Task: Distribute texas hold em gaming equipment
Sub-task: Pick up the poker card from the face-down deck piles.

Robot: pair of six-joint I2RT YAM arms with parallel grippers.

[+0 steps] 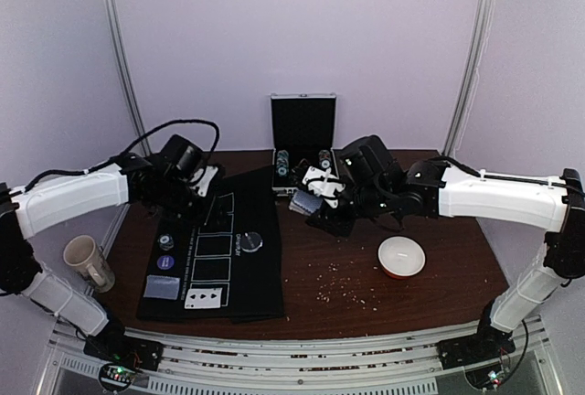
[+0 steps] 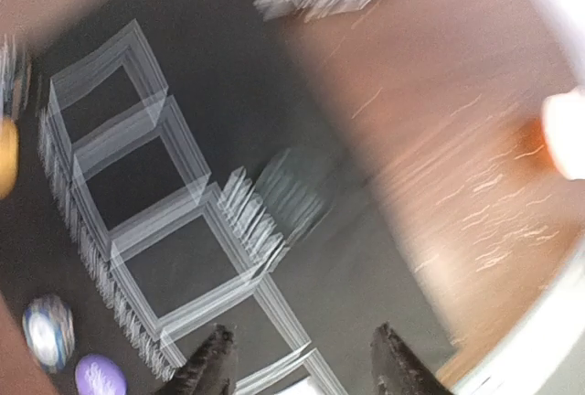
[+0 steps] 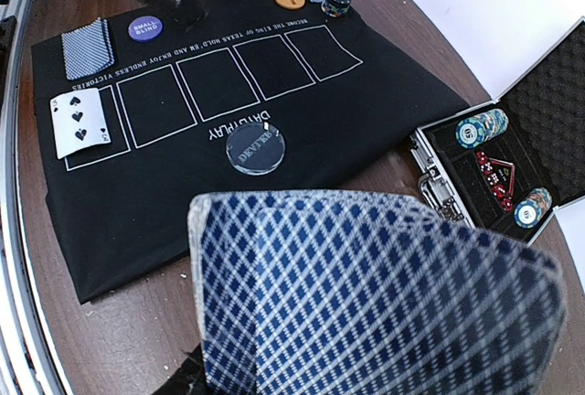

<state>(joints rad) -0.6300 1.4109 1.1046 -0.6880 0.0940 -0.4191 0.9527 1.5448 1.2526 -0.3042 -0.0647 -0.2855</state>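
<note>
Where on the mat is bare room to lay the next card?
For the cards in the right tool: four outlined boxes past the face-up card are bare, bordered by the dealer button. Wood between mat and bowl is free, crumbs aside. Crowded: the mat's strip with the purple button, where the left tool hovers.

Probably a robotics lab test cell: plain white panels [image 1: 292, 20] behind, metal uprights [image 1: 125, 66] far left and right, brown table [image 1: 439, 299] on aluminium rails [image 1: 302, 354], arm bases [image 1: 123, 351] bolted near edge
</note>
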